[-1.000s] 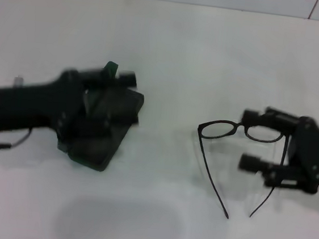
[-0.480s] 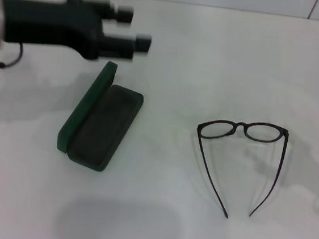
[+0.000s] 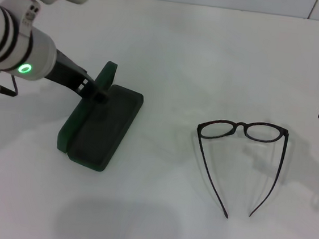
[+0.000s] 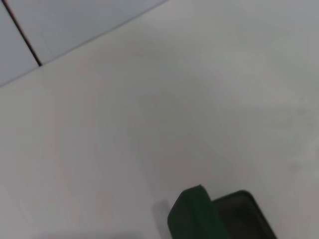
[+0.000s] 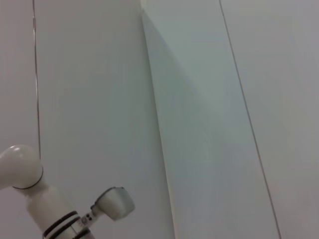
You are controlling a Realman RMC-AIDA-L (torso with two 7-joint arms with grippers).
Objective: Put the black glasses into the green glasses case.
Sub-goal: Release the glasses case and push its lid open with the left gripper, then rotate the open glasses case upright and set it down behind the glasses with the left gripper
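Two thin-framed black glasses (image 3: pixel 243 130) lenses, rounded and clear, face away from the robot on the smooth white table (image 3: pixel 212 56), slim temples trailing toward it. Well left lies the open dark green rectangular glasses case (image 3: pixel 102 128), long axis angled. Both grippers are open.

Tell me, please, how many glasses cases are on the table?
1. The green glasses case lies open on the robot's left part of the table, well apart from the black glasses on the right. Nothing suggests a second, hidden one.
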